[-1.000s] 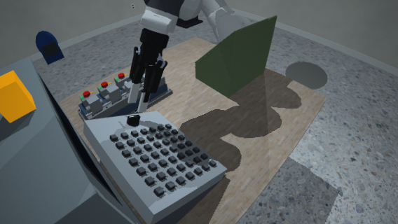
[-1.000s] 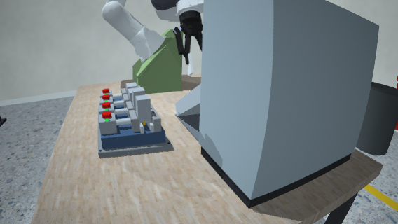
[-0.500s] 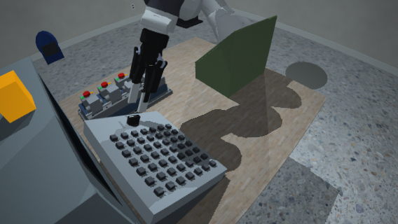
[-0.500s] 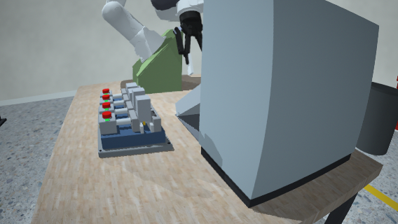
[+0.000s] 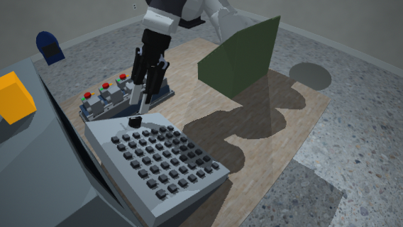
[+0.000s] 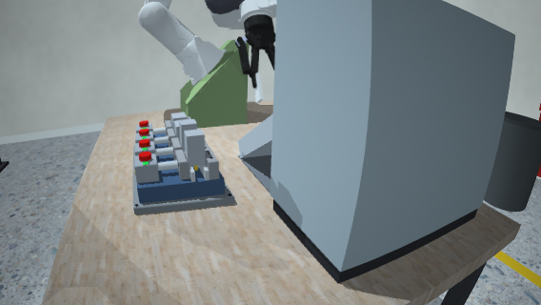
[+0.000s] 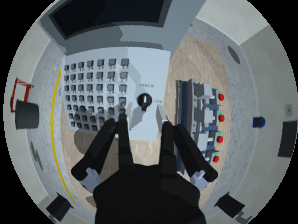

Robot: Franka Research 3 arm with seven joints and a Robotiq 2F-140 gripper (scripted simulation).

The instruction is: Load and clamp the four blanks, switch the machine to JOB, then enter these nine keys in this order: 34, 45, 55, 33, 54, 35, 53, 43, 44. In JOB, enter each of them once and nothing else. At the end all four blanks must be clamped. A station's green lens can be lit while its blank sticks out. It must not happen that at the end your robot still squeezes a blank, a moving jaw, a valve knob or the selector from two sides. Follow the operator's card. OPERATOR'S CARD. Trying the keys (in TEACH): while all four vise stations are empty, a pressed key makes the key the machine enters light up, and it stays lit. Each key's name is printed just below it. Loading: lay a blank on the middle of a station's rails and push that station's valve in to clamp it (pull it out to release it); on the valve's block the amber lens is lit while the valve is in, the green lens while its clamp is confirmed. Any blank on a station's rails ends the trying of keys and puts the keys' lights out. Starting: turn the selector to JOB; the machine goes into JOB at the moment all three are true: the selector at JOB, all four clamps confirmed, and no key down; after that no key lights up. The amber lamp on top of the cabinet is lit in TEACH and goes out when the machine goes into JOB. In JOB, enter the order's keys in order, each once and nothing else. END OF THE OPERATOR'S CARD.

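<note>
The black selector [image 5: 135,121] [image 7: 144,101] is set on the pale sloped key panel [image 5: 101,132] [image 7: 160,65], beside its dark square keys. Small lettering is printed near it, too blurred to be read surely. Grey upright blanks [image 6: 195,149] are held in the blue-based vise [image 6: 181,187] [image 7: 184,107]. The gripper [image 5: 139,106] [image 6: 259,97] [image 7: 144,109] is spread partway, nothing pinched. The dark bin's [image 6: 514,162] [image 7: 26,115] contents cannot be seen.

No visible change since the earlier pictures.
</note>
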